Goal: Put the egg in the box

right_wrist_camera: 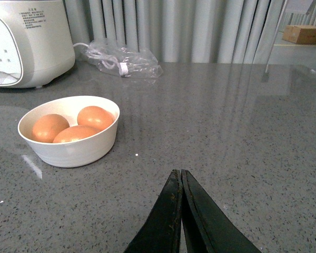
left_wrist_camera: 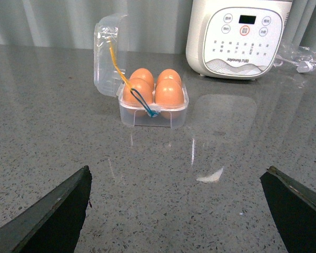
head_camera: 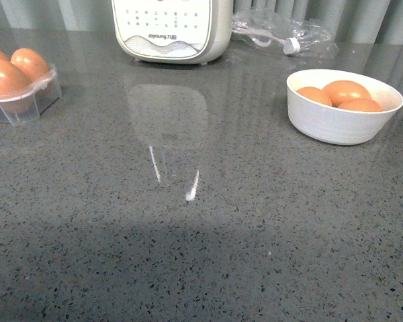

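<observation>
Front view: neither arm's in shot. The box (head_camera: 17, 111) sits at the far left edge of the desk (head_camera: 208, 255). The white bowl (head_camera: 336, 127) is well apart on the right, with three eggs (head_camera: 346, 90) lying on their sides, long axes roughly level.

Left wrist view: my left jaws are spread wide with nothing in them, facing the box. Its lid (left_wrist_camera: 106, 52) is up and four eggs stand on end inside, long axes vertical. I can't see a free cup, so I reckon we're basically done.

Right wrist view: right jaws pinched together, empty, near the bowl. If another egg (right_wrist_camera: 96, 117) is wanted, they'd have to open first.
</observation>
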You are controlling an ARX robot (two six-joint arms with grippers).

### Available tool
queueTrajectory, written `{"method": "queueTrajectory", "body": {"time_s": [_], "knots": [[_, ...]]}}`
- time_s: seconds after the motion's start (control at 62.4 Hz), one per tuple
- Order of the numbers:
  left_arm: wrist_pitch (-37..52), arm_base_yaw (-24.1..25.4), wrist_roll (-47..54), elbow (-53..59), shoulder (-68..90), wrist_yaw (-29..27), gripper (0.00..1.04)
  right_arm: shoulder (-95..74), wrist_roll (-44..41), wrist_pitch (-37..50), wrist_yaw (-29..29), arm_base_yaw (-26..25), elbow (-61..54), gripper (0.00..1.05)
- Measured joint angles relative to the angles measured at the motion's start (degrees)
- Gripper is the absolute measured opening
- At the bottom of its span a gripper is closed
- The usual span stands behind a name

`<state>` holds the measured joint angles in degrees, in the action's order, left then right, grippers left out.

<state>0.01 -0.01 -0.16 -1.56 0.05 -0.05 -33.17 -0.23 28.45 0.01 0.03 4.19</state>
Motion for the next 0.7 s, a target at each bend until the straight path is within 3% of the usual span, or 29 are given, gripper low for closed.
{"method": "queueTrajectory", "body": {"time_s": [0.417,0.705], "knots": [[0.00,0.00,0.00,0.00,0.00,0.00,0.98,9.51,0.02,-4.87,-0.04,0.00,-3.87,0.03],[0.00,0.00,0.00,0.00,0.00,0.00,0.98,17.49,0.00,-12.68,-0.04,0.00,-3.87,0.03]]}}
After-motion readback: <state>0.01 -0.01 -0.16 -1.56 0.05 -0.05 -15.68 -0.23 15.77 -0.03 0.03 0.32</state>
